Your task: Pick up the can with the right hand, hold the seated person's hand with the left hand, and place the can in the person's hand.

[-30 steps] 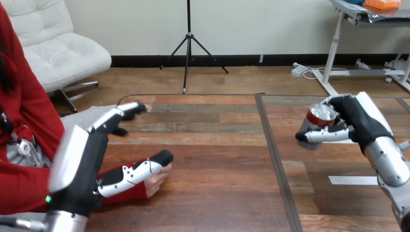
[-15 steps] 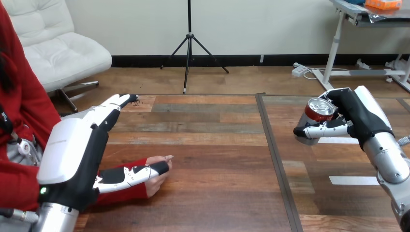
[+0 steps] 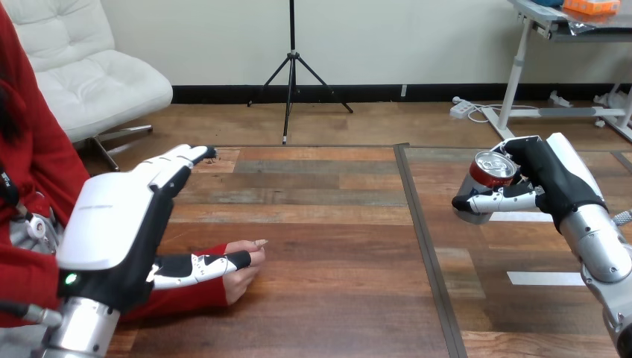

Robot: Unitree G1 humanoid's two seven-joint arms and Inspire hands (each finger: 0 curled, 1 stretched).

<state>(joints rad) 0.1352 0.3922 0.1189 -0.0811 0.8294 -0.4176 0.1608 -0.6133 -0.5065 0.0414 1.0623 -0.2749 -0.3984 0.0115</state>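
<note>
One change matters: the left hand [image 3: 112, 231] has straightened its fingers, which were bent a second ago, and turned its back upward. It now lies flat above the person's sleeve, close to the table's [image 3: 335, 224] left edge. Its fingers point toward the far left corner, released and grasping nothing. Its thumb lies across the person's hand [image 3: 244, 262], which rests on the table near the left edge and reaches toward the middle. I cannot tell whether the thumb presses on it or only passes over it, and nothing is curled round it. So the hold on the person's hand looks not yet made.

The right hand [image 3: 555, 183] has barely moved in the last half second. Its fingers and thumb are wrapped round the can [image 3: 492, 173], which stands upright and seems lifted off the table, right of the table's dark strip in the far half. The can is well apart from the person's hand, with less than half of the table's width between them.

The pick-up looks done. What remains is the left hand's grasp and then carrying the can across. I cannot tell whether the person's palm faces up to receive it.
</note>
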